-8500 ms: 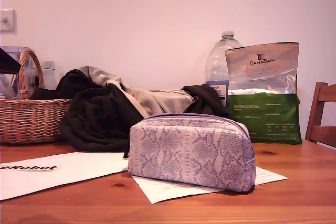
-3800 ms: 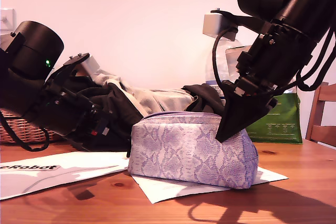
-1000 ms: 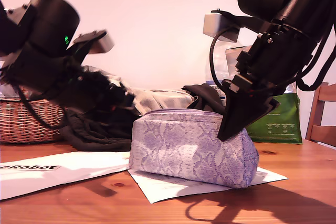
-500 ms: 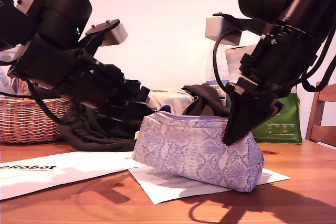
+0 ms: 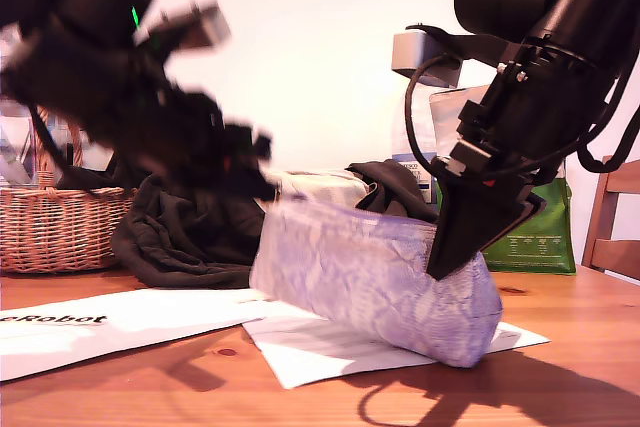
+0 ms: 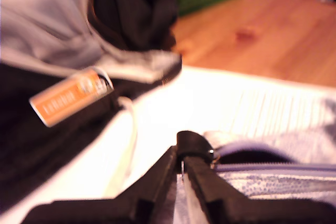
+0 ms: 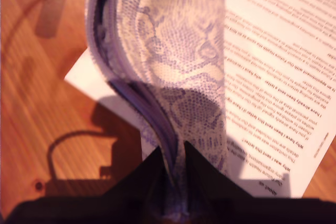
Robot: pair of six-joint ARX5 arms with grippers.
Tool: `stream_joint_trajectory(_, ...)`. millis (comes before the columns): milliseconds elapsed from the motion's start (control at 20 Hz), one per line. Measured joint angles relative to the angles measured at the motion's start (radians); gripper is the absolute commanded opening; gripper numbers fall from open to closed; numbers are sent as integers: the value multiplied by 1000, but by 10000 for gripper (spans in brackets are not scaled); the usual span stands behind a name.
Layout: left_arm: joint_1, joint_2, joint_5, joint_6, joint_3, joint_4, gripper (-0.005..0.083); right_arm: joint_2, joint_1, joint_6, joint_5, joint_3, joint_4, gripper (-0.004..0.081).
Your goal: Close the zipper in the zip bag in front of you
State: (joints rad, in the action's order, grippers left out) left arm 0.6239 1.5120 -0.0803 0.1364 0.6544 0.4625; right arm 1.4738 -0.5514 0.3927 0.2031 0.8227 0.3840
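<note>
Behind zip bag (image 5: 370, 282), Canagan foil bag (image 5: 510, 192)

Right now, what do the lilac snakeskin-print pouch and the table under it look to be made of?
The lilac snakeskin-print pouch looks like soft faux-leather or coated fabric: printed scale pattern, sagging where lifted. The table appears to be varnished pine-like wood: orange grain, dark knots, slight sheen.

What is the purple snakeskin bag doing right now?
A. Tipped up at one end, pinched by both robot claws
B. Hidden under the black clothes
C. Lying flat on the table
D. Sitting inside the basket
A: my first gripper and my second gripper each pinch the zip bag, one end raised.
</note>
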Motion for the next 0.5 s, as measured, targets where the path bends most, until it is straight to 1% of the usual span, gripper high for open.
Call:
stream_joint_trajectory(150, 2, -35, -13, -18, 0, -41, -19, 0, 0, -14, 0, 0, 2, -11)
stream_joint_trajectory(300, 14, -35, -19, -89, 0, -69, -19, 0, 0, -26, 3, 0, 3, -11)
stream_joint_trajectory(500, 53, -36, -27, -163, 0, -66, -19, 0, 0, -26, 3, 0, 8, -11)
